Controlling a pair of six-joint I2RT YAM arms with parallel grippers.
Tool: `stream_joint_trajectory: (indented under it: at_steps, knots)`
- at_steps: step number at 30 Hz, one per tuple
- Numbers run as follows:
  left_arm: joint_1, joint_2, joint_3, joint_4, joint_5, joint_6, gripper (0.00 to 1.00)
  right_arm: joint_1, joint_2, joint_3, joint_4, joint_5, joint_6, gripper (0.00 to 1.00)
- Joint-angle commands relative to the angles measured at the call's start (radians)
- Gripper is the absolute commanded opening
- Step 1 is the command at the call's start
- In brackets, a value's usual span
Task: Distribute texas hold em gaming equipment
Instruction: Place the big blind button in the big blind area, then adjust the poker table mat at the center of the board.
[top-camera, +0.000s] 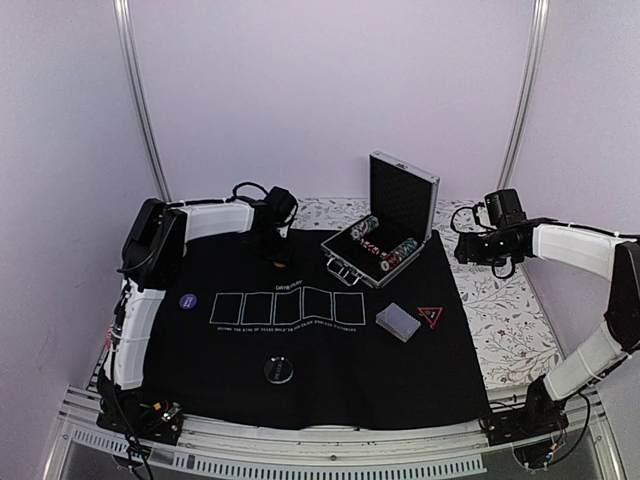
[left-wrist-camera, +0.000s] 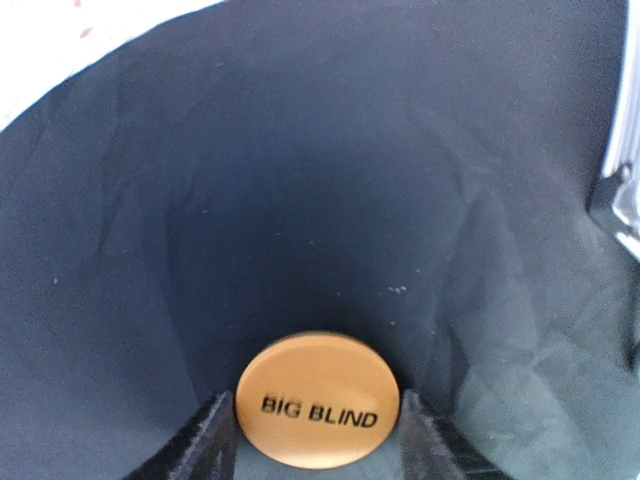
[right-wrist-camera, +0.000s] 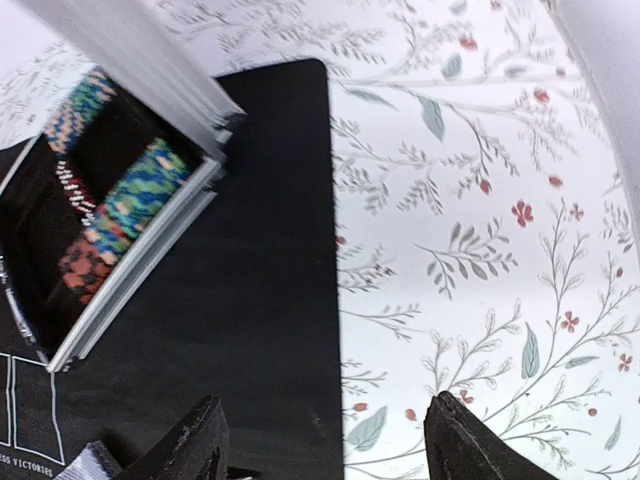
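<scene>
Counter w/ floral cloth; big black mat covers most of it, 5 card outlines printed mid-mat.

Silver case on the far-right part of the mat, lid open & upright. Lower half is black-lined and holds striped chips on edge in rows: teal/orange, green/blue, red, black/white. No other items seen inside.

Left hand is low over the far-left mat, left of the case. Orange disc marked BIG BLIND lies flat on the mat between its fingers, one finger at each edge. Can't tell if pinched or just let go.

Right hand is released, fingers wide apart, nothing between; it hangs over the mat's right edge where it meets the cloth, just right of the case.

Card deck sits on the mat right of the outlines, nearer than the case. Black-and-white disc near-centre of mat. Purple disc left of the outlines. Red-edged triangle just right of the deck.
</scene>
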Motion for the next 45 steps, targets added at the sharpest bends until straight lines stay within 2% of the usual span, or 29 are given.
stream_joint_trajectory:
  at_steps: [1,6,9,12,15,20,26,30,32,37,45]
  knots:
    - [-0.006,0.003,0.022,-0.018,-0.012,0.018,0.65,-0.095,0.144,0.048,-0.058,-0.138,-0.019,0.68]
    - [-0.003,-0.043,0.028,-0.017,-0.014,0.031,0.75,-0.100,0.313,0.128,-0.110,-0.162,-0.046,0.66]
    - [-0.003,-0.081,0.016,-0.016,-0.007,0.031,0.76,-0.099,0.380,0.149,-0.112,-0.166,-0.043,0.65]
    - [-0.004,-0.149,-0.084,0.007,0.009,0.010,0.76,-0.098,0.435,0.174,-0.120,-0.167,-0.031,0.64]
    - [-0.004,-0.234,-0.231,0.066,0.028,-0.011,0.76,-0.095,0.482,0.185,-0.105,-0.249,-0.026,0.60]
    - [-0.004,-0.346,-0.409,0.118,0.016,-0.030,0.76,-0.095,0.504,0.171,-0.051,-0.376,-0.006,0.57]
    - [0.001,-0.391,-0.524,0.167,0.016,-0.032,0.77,-0.096,0.508,0.186,-0.015,-0.458,0.015,0.50]
    - [0.009,-0.381,-0.557,0.174,0.022,-0.040,0.76,-0.095,0.508,0.184,0.015,-0.508,0.032,0.42]
    - [0.011,-0.376,-0.561,0.175,0.026,-0.041,0.77,-0.095,0.510,0.186,0.023,-0.515,0.037,0.33]
    - [0.013,-0.385,-0.561,0.175,0.022,-0.035,0.76,-0.097,0.503,0.192,0.014,-0.475,0.038,0.06]
    - [0.016,-0.391,-0.569,0.160,-0.011,-0.020,0.76,-0.109,0.472,0.208,-0.061,-0.210,0.002,0.03]
